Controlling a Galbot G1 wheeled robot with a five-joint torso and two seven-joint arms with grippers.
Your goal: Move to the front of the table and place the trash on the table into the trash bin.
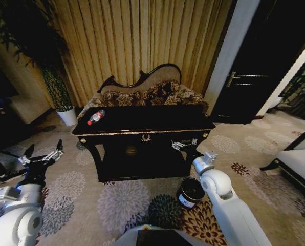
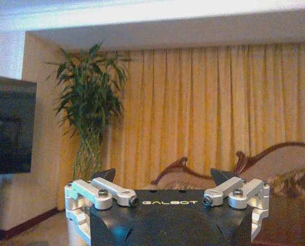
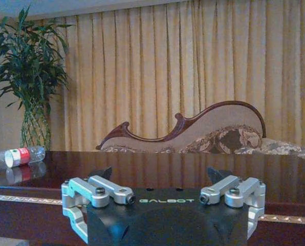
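A: What could go wrong here? Start with the big things.

B: The counter [image 1: 142, 125] stands right ahead, glossy and black, its front edge close to the right gripper [image 1: 184, 145]. Driving any nearer could knock that arm into the gold trim. The sofa [image 1: 142, 92] sits just behind, so there's no reaching around from the back.

A: And the bin [image 1: 191, 192]?

B: On the carpet beside the right arm, near the counter's right leg (easy to clip when the base turns).

A: The trash itself?

B: The bottle [image 1: 96, 117] lies on its side at the counter's far left corner. It's clear, with a red label and cap. Being round, it may roll off if nudged. I can't make out any paper wads.

A: Grippers?

B: Both are released and empty, the left gripper [image 1: 42, 160] raised above counter height, well apart from the bottle.
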